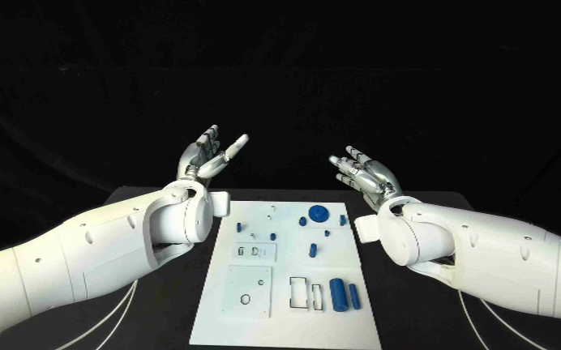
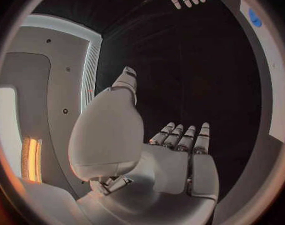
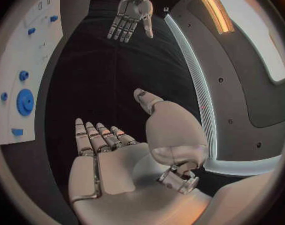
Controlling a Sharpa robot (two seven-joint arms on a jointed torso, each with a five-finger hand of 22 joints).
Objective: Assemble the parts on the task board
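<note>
Task board [image 1: 234, 317]: one white plate lying flat mid-table, long axis running near to far.

Near end of the board: two blue cylinders [image 1: 339, 294] lying side by side at the right, just right of two rectangular cutouts [image 1: 306, 293]. One square white inset plate [image 1: 248, 291] at the left with a small oval slot in it.

Mid board: one small blue peg [image 1: 312, 249] right of centre, a small block of slots [image 1: 254, 249] left of centre, one small blue piece [image 1: 272, 236] just beyond that.

Far end: one round blue disc [image 1: 318, 211], biggest part on the board. Small blue pieces round it: one [image 1: 303, 221] to its left, one just on its near side, one [image 1: 343, 219] to its right near the edge, one [image 1: 240, 226] near the left edge. Total blue parts I can count in the head view: nine. All lie on the board, none in a hand.

Hands: two, both raised above the far end of the table, well apart, one each side of the board.
Left hand [image 1: 208, 158]: empty, fingers extended and spread, thumb apart.
Right hand [image 1: 365, 173]: empty, fingers extended, thumb out to the side. Right wrist view confirms a bare palm.

Surface: black table [image 1: 158, 317], one thin pale cable [image 1: 111, 317] looping at each near corner. Room behind is dark, no detail readable.
</note>
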